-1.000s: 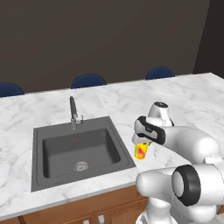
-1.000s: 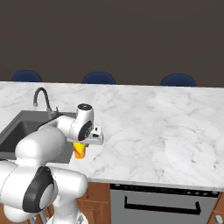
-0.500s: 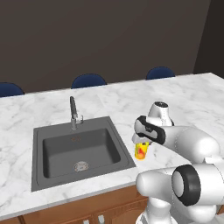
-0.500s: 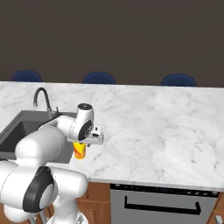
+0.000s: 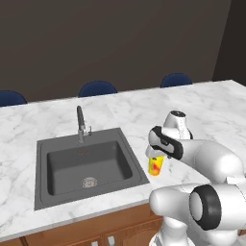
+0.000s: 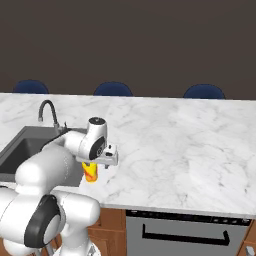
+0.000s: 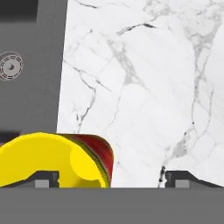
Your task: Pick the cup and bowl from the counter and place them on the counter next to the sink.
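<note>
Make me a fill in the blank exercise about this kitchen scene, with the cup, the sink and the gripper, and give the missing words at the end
1. The yellow cup stands on the white marble ____.
2. The cup is just beside the ____, on its faucet-free right side.
3. The gripper above the cup has its jaws ____.
4. The faucet rises at the sink's ____ edge.

Missing words: counter; sink; open; back

The robot's hand covers the top of the cup [image 5: 155, 166] in both base views. In the hand view the cup's lower part is cut off at the bottom. The sink [image 6: 30, 150] is partly hidden behind the arm in the right base view.
</note>
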